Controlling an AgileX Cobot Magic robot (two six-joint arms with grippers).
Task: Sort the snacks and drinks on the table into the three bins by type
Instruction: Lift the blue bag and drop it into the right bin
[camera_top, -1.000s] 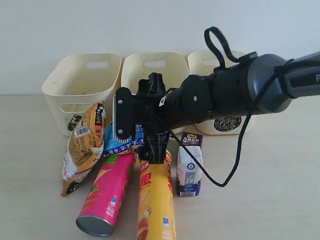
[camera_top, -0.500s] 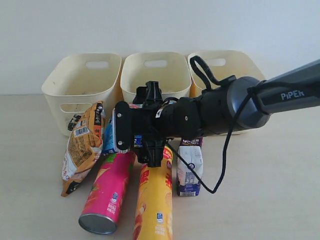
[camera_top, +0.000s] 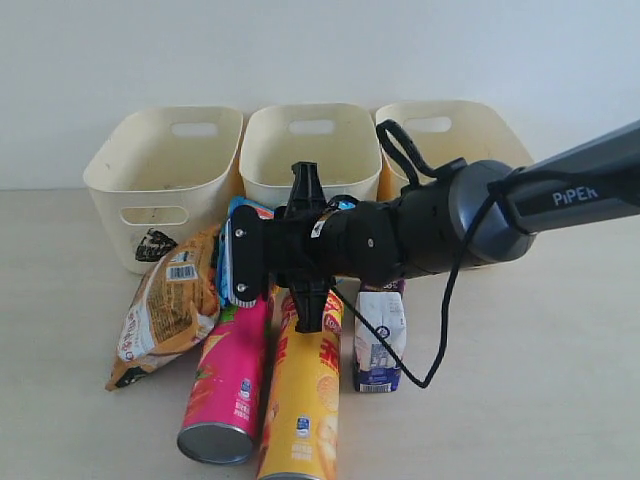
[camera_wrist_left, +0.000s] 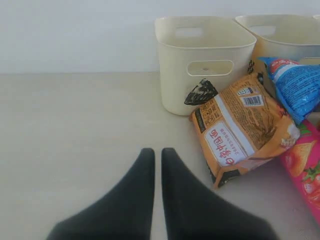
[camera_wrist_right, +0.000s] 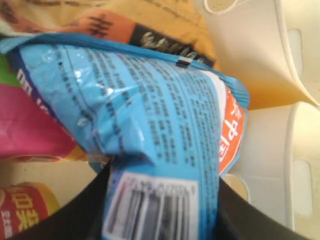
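Observation:
My right gripper (camera_top: 238, 262) reaches across from the right and is shut on the blue bag (camera_top: 243, 210), which fills the gap between its fingers in the right wrist view (camera_wrist_right: 150, 115). The orange-tan bag (camera_top: 165, 305) lies at a slant to its left. The pink tube (camera_top: 232, 380) and yellow tube (camera_top: 305, 390) lie side by side below the gripper. The small carton (camera_top: 381, 335) lies to the right of the tubes. Behind stand the three cream bins: left (camera_top: 165, 185), middle (camera_top: 312, 150), right (camera_top: 450, 125). My left gripper (camera_wrist_left: 157, 152) is shut over bare table, out of the exterior view.
The right arm (camera_top: 440, 235) covers the fronts of the middle and right bins, hiding their marks. A black scribble (camera_wrist_left: 200, 93) shows on the left bin's front. The orange-tan bag (camera_wrist_left: 240, 125) lies just beyond my left gripper, with bare table on its left side.
My right gripper has dropped lower and closed round the blue bag. The orange-tan bag has tipped from leaning upright to lying at a slant. The pink and yellow tubes have shifted a little.

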